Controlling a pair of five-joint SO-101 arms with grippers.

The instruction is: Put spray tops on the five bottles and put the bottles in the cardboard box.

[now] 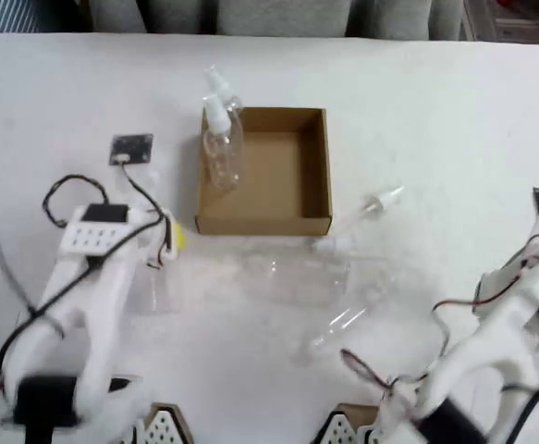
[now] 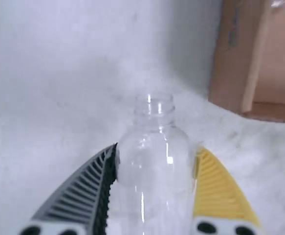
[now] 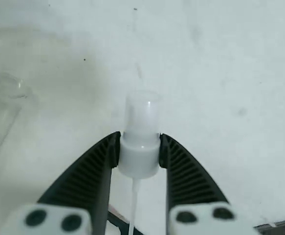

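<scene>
Clear bottle (image 2: 154,161) uncapped; white spray top (image 3: 140,147) separate.

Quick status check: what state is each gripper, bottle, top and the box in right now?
Left gripper: shut on a bare bottle, no top fitted.
Right gripper: shut on a spray top.
Cardboard box: open, a topped bottle inside.
Loose spray top: lying on the table, unattached.
Clear bottle: lying on the table.
</scene>
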